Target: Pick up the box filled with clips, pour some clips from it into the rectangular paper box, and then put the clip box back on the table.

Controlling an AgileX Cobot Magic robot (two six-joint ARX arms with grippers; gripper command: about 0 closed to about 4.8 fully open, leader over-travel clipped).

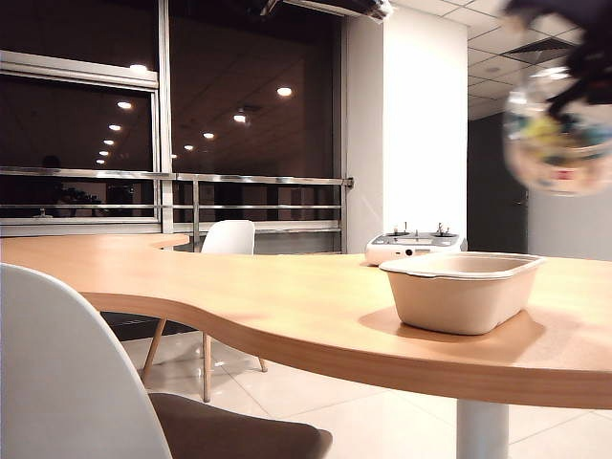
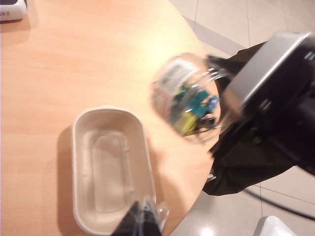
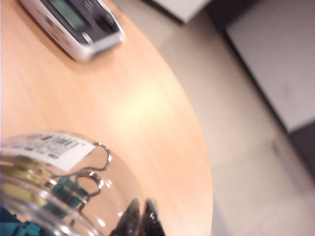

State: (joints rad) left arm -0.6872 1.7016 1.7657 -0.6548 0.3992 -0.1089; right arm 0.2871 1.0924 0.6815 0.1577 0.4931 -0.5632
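The box filled with clips hangs blurred high above the table, up and to the right of the rectangular paper box. My right gripper is shut on its clear wall. Teal, yellow and blue clips show through the tub, which is tilted beside the tray, over the table's edge. The tray looks empty. My left gripper hovers shut over the tray's near rim, with a clear sliver beside its tips. Its fingers show at the top edge of the exterior view.
A white-grey device with small joysticks sits behind the tray, near the table's far edge. The curved table edge and tiled floor lie close by. A white chair stands in front, another behind the table.
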